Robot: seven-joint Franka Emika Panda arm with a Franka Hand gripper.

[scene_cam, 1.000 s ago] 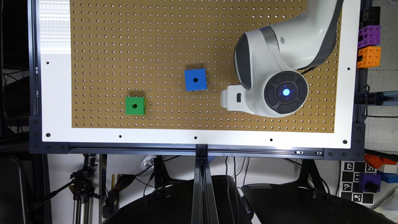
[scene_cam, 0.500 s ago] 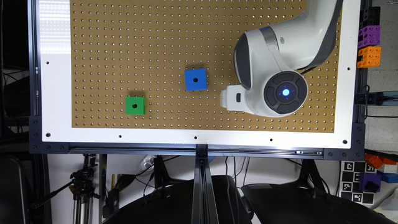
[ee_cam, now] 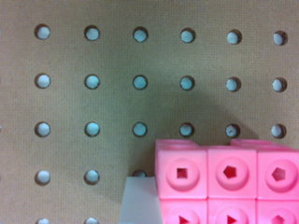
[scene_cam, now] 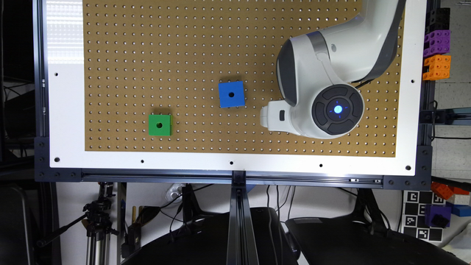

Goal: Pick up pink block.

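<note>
The pink block (ee_cam: 229,186) fills a corner of the wrist view, close to the camera, resting on the brown pegboard (ee_cam: 117,102). Round sockets with square and pentagon holes line its side. One pale finger (ee_cam: 139,200) lies flush against the block's side; the opposite finger is outside the picture. In the exterior view the gripper (scene_cam: 274,117) is the white part under the arm's wrist, low over the pegboard toward the exterior view's right.
A blue cube with a centre hole (scene_cam: 231,94) sits just to the exterior view's left of the gripper. A green cube (scene_cam: 160,125) lies farther left. Purple and orange blocks (scene_cam: 436,55) hang beyond the board's right edge. A white frame (scene_cam: 235,163) borders the pegboard.
</note>
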